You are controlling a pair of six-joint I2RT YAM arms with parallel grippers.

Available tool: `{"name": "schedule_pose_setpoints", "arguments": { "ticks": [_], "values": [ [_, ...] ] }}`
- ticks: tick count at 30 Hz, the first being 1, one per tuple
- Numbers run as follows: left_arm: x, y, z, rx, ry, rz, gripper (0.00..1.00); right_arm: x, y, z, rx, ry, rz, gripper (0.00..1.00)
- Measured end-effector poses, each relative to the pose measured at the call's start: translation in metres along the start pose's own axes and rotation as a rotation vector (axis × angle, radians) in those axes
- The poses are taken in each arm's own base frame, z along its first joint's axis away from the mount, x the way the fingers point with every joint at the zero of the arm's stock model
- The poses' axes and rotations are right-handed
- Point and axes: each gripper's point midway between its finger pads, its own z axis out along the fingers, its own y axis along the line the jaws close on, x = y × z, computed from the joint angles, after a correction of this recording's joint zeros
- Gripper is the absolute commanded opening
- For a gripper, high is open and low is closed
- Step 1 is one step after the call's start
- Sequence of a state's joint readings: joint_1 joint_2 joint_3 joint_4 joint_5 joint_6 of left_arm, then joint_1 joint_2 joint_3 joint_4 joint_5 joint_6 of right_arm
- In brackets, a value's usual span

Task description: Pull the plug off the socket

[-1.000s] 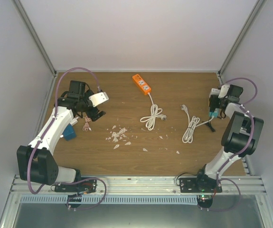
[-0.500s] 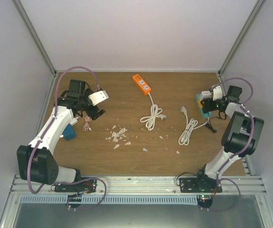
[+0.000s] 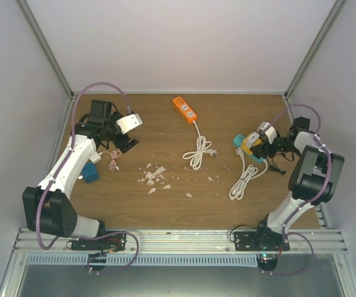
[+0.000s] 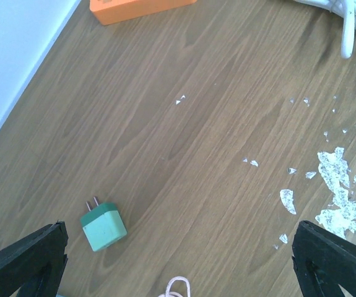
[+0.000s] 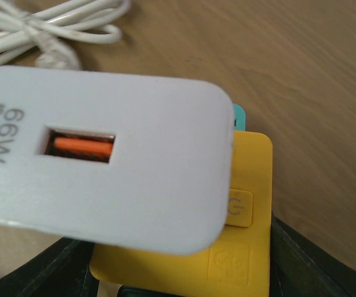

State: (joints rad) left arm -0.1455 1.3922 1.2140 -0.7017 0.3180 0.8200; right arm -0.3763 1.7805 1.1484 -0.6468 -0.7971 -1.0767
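Note:
The socket point(image 5: 243, 247) is a yellow block with a teal edge, and my right gripper point(image 5: 184, 286) is shut on it, one dark finger on each side. A white plug point(image 5: 103, 161) with an orange USB port sits plugged into its face. In the top view the socket point(image 3: 244, 144) and the plug point(image 3: 265, 130) hang just above the table's right part, in my right gripper point(image 3: 261, 147). Its white cord point(image 3: 243, 176) trails down onto the wood. My left gripper point(image 3: 123, 142) hovers open at the far left, with nothing between its fingers point(image 4: 23, 260).
A teal two-pin adapter point(image 4: 103, 226) lies under my left gripper, next to a pink cable loop point(image 4: 178, 286). An orange power strip point(image 3: 185, 108) lies at the back with its coiled white cord point(image 3: 197, 151). White flakes point(image 3: 154, 176) are scattered mid-table. Side walls stand close.
My right gripper has carried the socket and its plug leftward from the right wall, dragging the white cord along. My left arm has barely shifted.

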Motion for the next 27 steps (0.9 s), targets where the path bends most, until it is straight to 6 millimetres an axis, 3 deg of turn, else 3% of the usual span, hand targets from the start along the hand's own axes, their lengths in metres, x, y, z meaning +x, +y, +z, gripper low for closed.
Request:
{"name": "schedule_pose_setpoints", "arguments": {
  "ticks": [4, 13, 27],
  "values": [
    [-0.005, -0.001, 0.001, 0.009, -0.002, 0.006, 0.99, 0.001, 0.022, 0.000, -0.083, -0.005, -0.088, 0.24],
    [-0.012, -0.008, 0.004, 0.037, -0.007, 0.021, 0.99, 0.001, 0.072, 0.002, -0.246, -0.031, -0.212, 0.25],
    [-0.035, -0.043, 0.008, 0.166, -0.079, 0.042, 0.99, -0.020, 0.181, 0.030, -0.537, -0.055, -0.315, 0.25]
  ]
}}
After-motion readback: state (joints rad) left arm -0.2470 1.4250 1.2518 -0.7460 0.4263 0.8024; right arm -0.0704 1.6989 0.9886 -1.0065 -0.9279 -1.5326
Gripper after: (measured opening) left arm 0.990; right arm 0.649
